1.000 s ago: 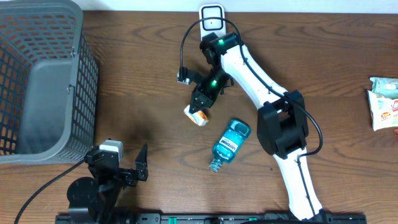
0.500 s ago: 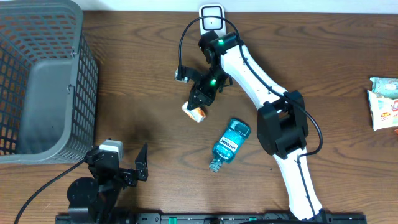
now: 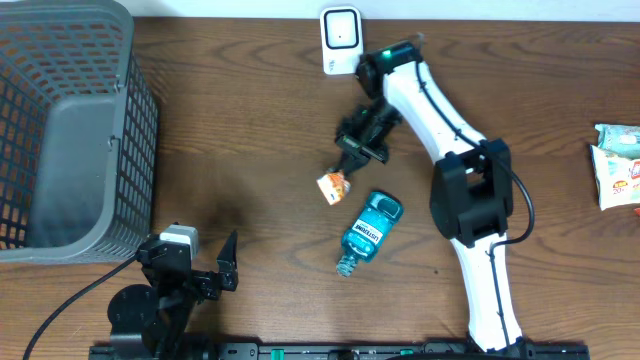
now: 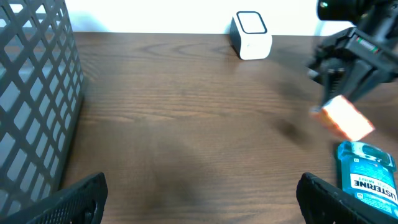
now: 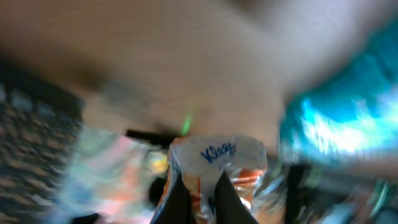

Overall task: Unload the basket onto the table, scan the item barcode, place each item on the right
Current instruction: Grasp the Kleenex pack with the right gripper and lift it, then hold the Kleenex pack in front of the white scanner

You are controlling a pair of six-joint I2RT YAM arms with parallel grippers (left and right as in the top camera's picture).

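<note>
R gripper (image 3: pixel 346 166) is clamped shut on the small tissue pack (image 3: pixel 333 185), which hangs just off the desk (image 3: pixel 230 150), right beside the blue mouthwash bottle (image 3: pixel 370 228). Scanner (image 3: pixel 340 27) sits at the far edge, well apart. Looks like the carry-to-scanner step. Next: bring the pack over w/ barcode side facing the scanner; can't tell which face has it. L gripper (image 4: pixel 205 204) idle, jaws wide open.

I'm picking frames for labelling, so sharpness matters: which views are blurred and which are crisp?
Overhead: crisp, evenly lit; tissue pack and blue bottle clear. Left wrist: table and scanner sharp, the tissue pack smeared. Right wrist: heavy blur; only the tissue pack's lettering, held in the right claw, reads, the blue bottle a teal smear.
</note>
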